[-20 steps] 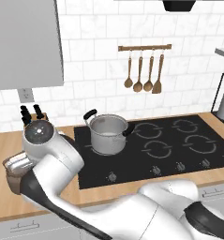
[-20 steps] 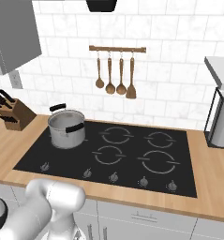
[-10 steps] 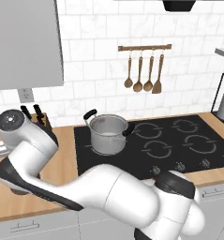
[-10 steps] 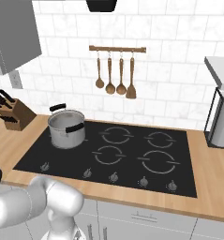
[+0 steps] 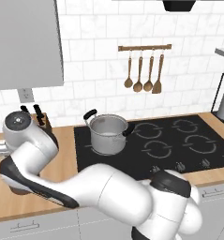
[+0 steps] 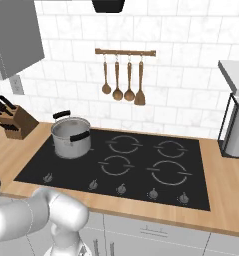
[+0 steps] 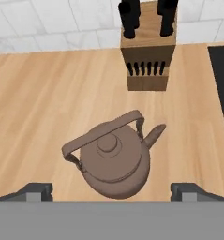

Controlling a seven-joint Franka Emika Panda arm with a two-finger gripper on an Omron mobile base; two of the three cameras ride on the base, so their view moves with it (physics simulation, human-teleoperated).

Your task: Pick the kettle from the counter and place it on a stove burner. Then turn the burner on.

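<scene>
Hand view looks down on the kettle standing on the counter, bare wood around it, knife block behind; the gripper fingers spread wide, still above and short of it.

White marbled tile wall across the top; wooden utensil rail upper centre, grey cabinet upper left, outlet beneath, pale drawer fronts along the bottom.

We see our white arm sweep from the base leftward, elbow bent low. Our gripper points downward, its two dark fingertips spread wide apart, nothing touching either one.
</scene>
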